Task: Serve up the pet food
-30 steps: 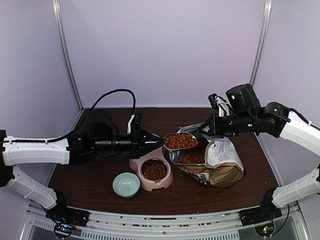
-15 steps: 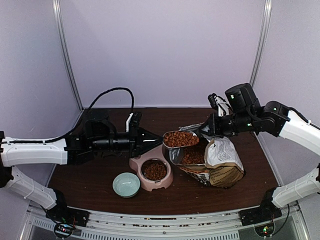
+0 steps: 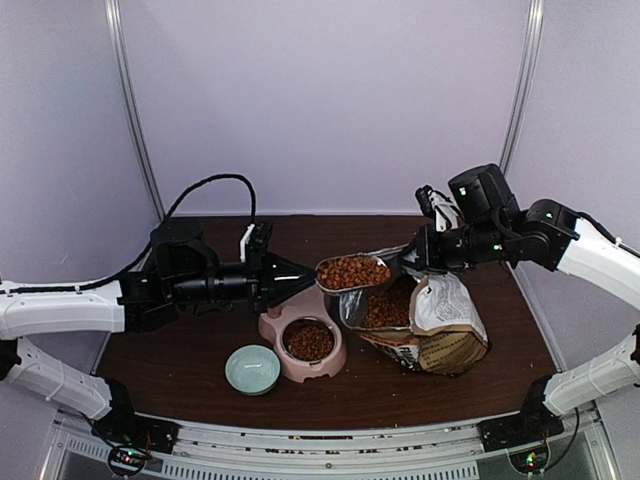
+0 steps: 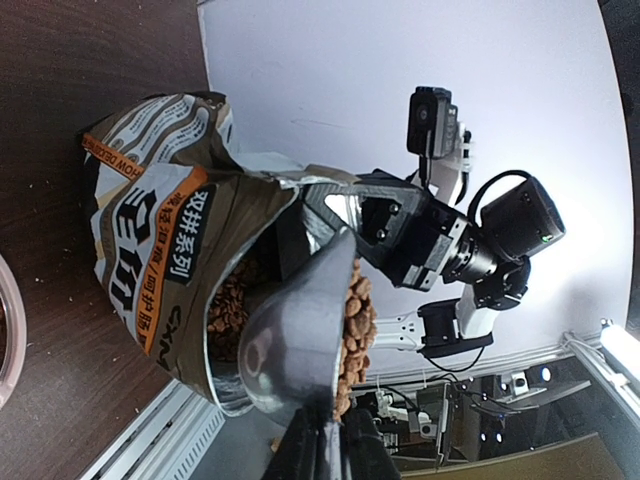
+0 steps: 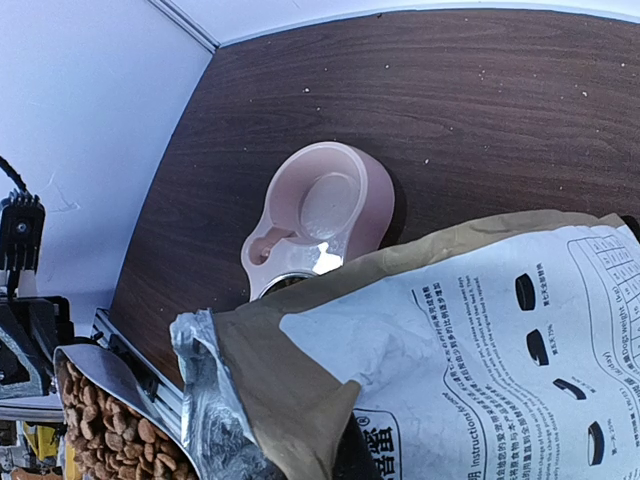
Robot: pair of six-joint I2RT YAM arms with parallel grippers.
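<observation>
My left gripper (image 3: 303, 279) is shut on the handle of a metal scoop (image 3: 352, 272) heaped with reddish-brown kibble (image 3: 354, 270). The scoop hangs level above the table, between the bag's mouth and the pink double bowl (image 3: 327, 366). In the left wrist view the scoop (image 4: 295, 345) sits edge-on with kibble (image 4: 356, 315) along its rim. More kibble lies in the bowl's near compartment (image 3: 309, 341) and inside the open bag (image 3: 440, 330). My right gripper (image 3: 415, 258) is shut on the bag's upper edge and holds the mouth open. The bag (image 5: 470, 340) fills the lower right of the right wrist view.
A small teal bowl (image 3: 252, 368) stands left of the pink bowl near the front edge. In the right wrist view the pink bowl (image 5: 320, 215) shows an empty pink compartment. A black cable (image 3: 215, 185) loops above the left arm. Walls enclose the table on three sides.
My left arm has drawn back to the left, carrying the full scoop a little left and up, away from the bag's mouth. The right arm and bag have stayed put.
</observation>
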